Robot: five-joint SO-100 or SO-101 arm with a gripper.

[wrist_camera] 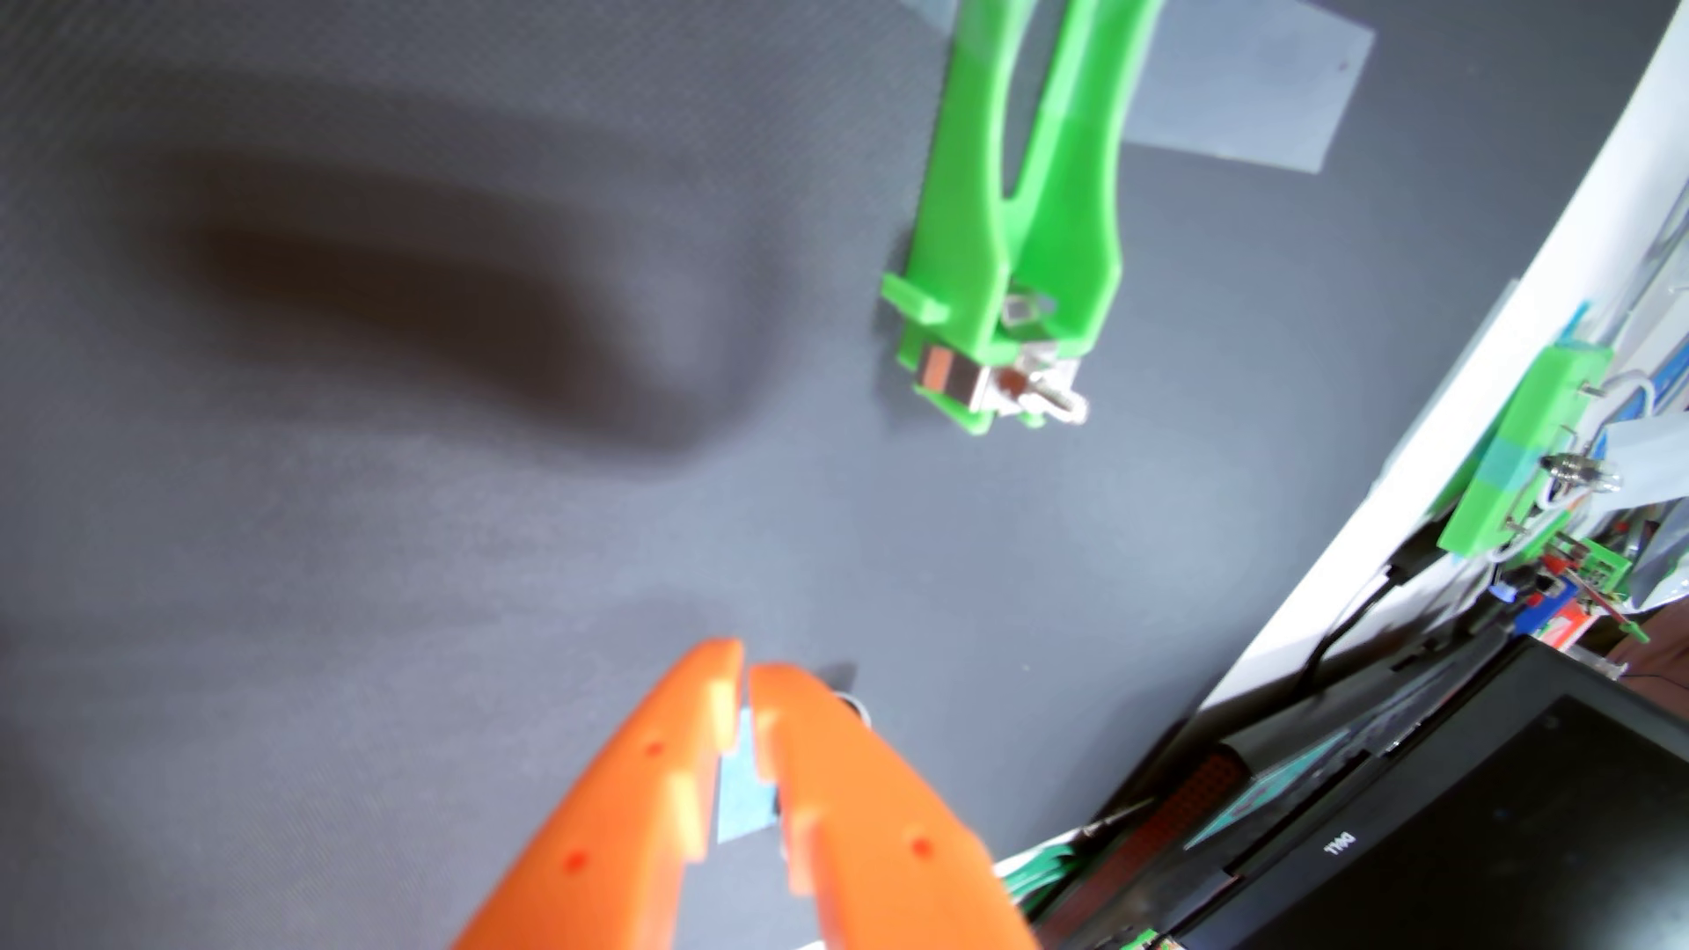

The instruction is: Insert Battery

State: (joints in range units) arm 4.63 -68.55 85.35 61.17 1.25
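My orange gripper point(745, 680) rises from the bottom edge of the wrist view, its tips almost touching above the dark grey mat point(457, 548). A pale blue piece point(738, 795) shows in the narrow gap between the fingers; whether it is gripped is unclear. A small grey rounded thing point(852, 705) peeks out behind the right finger point(823, 758); I cannot tell if it is the battery. A green plastic holder point(1005, 256) with metal contacts point(1033, 384) at its near end lies at the upper middle, well beyond the fingertips.
A translucent tape patch point(1261, 82) lies under the holder's far end. A white curved edge point(1426, 511) borders the mat on the right, with a green block, wires and a small bulb point(1517, 457) beyond it. A black Dell monitor point(1462, 822) fills the lower right.
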